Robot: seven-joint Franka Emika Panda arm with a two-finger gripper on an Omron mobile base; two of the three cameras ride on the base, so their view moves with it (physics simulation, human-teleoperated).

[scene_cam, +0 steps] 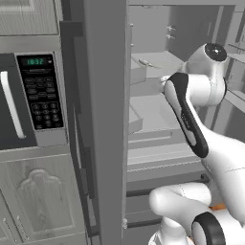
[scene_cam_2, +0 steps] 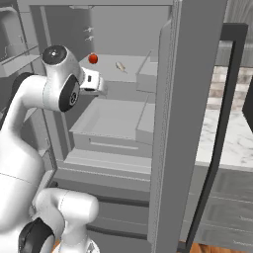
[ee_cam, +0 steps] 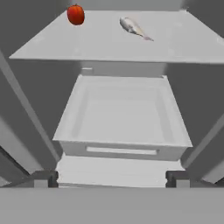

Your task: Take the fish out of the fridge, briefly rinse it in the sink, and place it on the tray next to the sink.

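Microwave [scene_cam: 28,100]: display reads 10:32. End effector [ee_cam: 112,179]: fingers apart, empty, facing open fridge [scene_cam_2: 123,123]. Fish [ee_cam: 133,27], tomato [ee_cam: 75,14]: upper shelf [ee_cam: 183,43].

Matt pale-grey plastic-looking fridge [scene_cam_2: 113,123] shelves, a glossy red tomato [ee_cam: 75,14], veined marble-looking counter [scene_cam_2: 232,133], carved wooden-looking cabinet door [scene_cam: 40,201].

Both base views looked forward into the open fridge [scene_cam: 158,115] from behind the arm, left and right. The hand view faced its shelves from closer.
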